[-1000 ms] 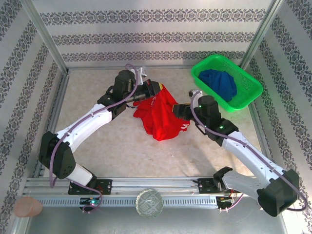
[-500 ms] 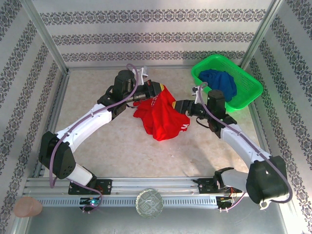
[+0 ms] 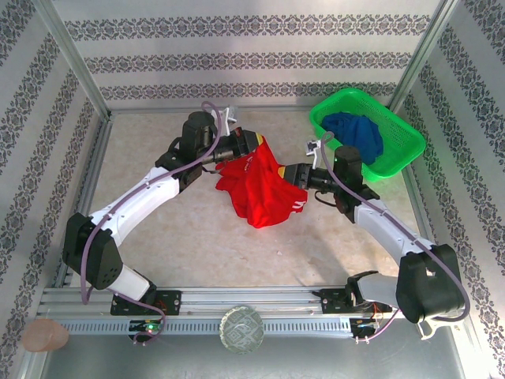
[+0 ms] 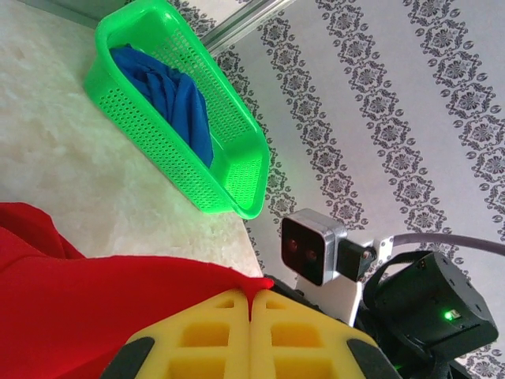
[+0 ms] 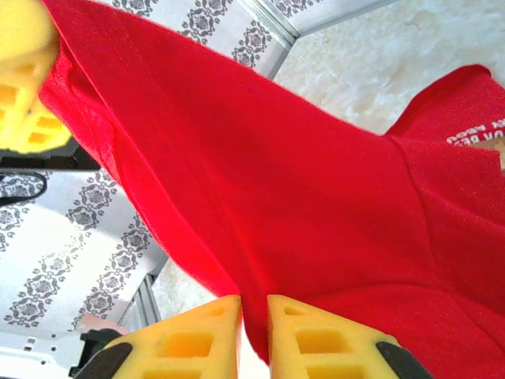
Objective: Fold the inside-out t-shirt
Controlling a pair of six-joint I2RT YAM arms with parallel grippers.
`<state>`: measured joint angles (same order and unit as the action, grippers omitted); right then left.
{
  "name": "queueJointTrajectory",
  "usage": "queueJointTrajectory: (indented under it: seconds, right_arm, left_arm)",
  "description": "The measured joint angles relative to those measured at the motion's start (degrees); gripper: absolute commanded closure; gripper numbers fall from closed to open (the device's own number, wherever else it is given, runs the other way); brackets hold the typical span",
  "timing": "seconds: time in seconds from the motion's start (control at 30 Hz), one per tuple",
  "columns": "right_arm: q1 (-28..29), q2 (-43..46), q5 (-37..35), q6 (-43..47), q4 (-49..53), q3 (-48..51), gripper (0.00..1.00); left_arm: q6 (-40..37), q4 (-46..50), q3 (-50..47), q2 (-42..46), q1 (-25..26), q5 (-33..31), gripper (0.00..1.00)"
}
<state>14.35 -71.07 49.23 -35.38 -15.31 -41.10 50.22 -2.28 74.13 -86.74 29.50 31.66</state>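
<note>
Top cam: L gripper [image 3: 248, 146] is squeezed tight on the top left edge of the red shirt [image 3: 260, 189]. Shirt sits bunched up btwn both grippers, mid table [image 3: 197, 237]. R gripper [image 3: 293, 174] nips the shirt's right edge, fingers nearly together w/ cloth in the gap. Far right, green basket [image 3: 404, 156] holds a blue cloth [image 3: 355, 134].

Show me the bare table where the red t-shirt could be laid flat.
Widest bare patch: the near table between the two forearms, from the t-shirt down to the front rail. A smaller one: the far-left corner behind the left arm. Crowded: mid-table, where the left gripper and right gripper pinch the t-shirt, and the far right, taken by the green basket.
</note>
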Motion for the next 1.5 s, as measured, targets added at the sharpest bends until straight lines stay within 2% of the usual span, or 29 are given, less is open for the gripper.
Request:
queueJointTrajectory:
  seconds: [0.4,0.47,0.57,0.7,0.8,0.93,1.1,1.17,1.23,1.37,1.5]
  right_arm:
    - [2.86,-0.02,0.17,-0.52,-1.22,2.19,0.76]
    - [3.23,-0.15,0.15,-0.57,-1.38,2.19,0.73]
    - [3.85,-0.81,0.09,-0.81,-1.7,2.19,0.62]
    - [4.31,-1.29,-0.33,-0.76,-1.92,2.19,0.55]
    - [4.31,-1.53,-0.92,-0.46,-2.12,2.19,0.67]
    - [4.31,-2.12,-1.79,-0.37,-2.38,2.16,1.0]
    - [4.28,-2.69,-1.88,-1.92,-1.38,1.33,1.0]
    - [3.8,-2.69,-2.71,-2.32,3.06,-2.47,1.0]
    - [2.51,-2.69,-4.28,-2.43,9.05,-8.81,1.0]
    - [-1.29,-3.04,-11.23,-0.74,25.03,-28.04,1.0]
    - [0.39,-4.09,-20.24,3.96,37.31,-42.86,1.0]
  left_arm:
    - [0.2,-0.79,0.02,0.0,-0.37,0.11,1.0]
    - [0.24,-0.81,0.02,0.0,-0.37,0.09,1.0]
    - [0.44,-0.81,0.02,0.0,-0.37,0.09,1.0]
    - [0.87,-1.01,0.02,0.0,-0.37,0.11,1.0]
    - [1.11,-1.25,0.02,0.02,-0.37,0.26,1.0]
    - [1.29,-1.27,0.02,0.11,-0.37,0.31,1.0]
    - [1.25,-1.27,0.09,0.22,-0.76,0.24,1.0]
    - [0.96,-0.66,0.7,0.2,-2.23,-0.2,1.0]
    - [0.33,0.79,2.23,0.15,-5.09,-1.11,1.0]
    - [-2.21,4.52,7.06,-0.44,-10.56,-3.98,1.0]
    - [-3.52,5.33,9.38,-0.7,-10.32,-4.28,1.0]
